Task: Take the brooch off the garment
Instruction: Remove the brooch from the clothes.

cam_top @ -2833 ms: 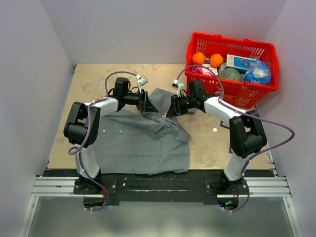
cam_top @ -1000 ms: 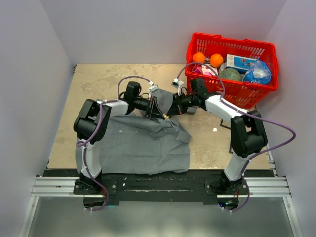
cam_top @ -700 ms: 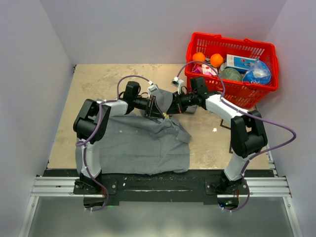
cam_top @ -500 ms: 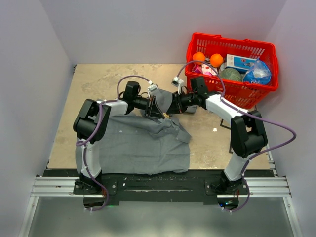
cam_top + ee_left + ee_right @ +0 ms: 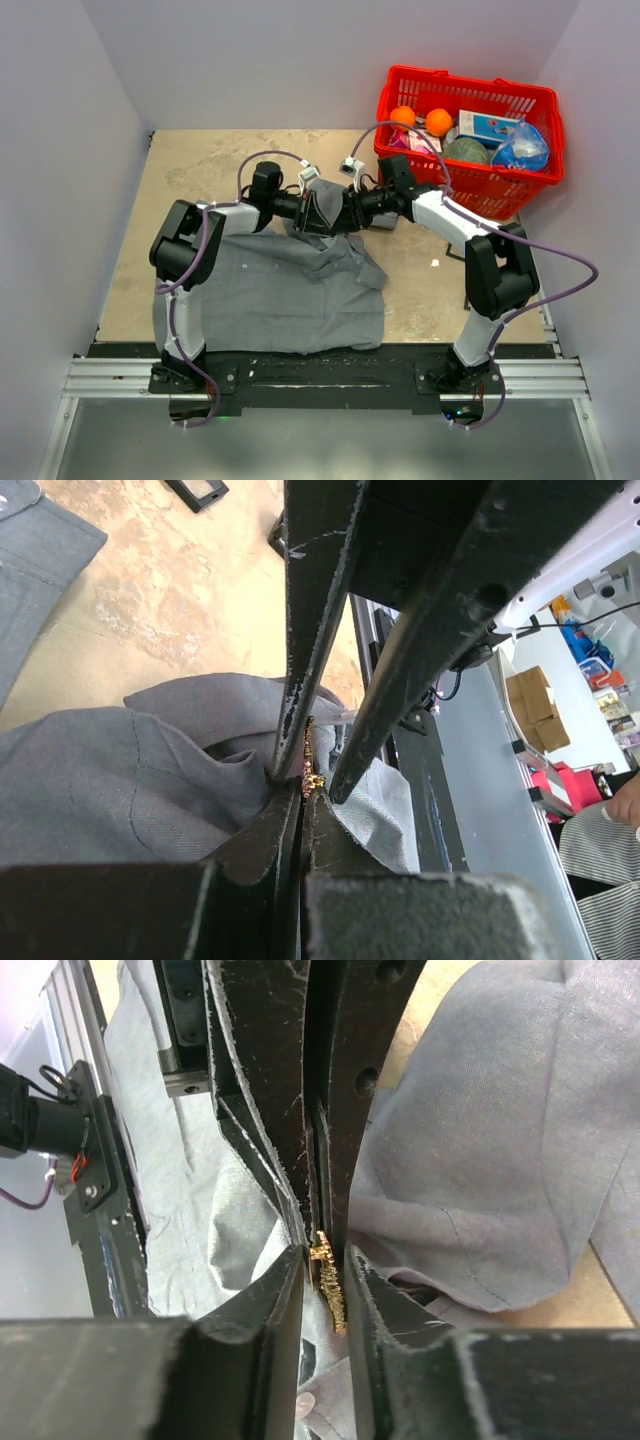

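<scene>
The garment (image 5: 280, 290) lay along the near edge of the bench (image 5: 190, 160), a fold raised mid-bench. Left tool (image 5: 300, 795) was fully closed at the brooch (image 5: 330, 1295); on pin or cloth could not be told. Right tool (image 5: 325, 1252) stood parted, straddling it.

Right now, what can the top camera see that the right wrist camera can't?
Only the top camera shows the red basket with oranges inside. Only the right wrist camera shows the tiny gold brooch, hanging inside the open right gripper, with the left gripper pinched shut at its top end. Both show the grey garment and the two grippers meeting.
</scene>
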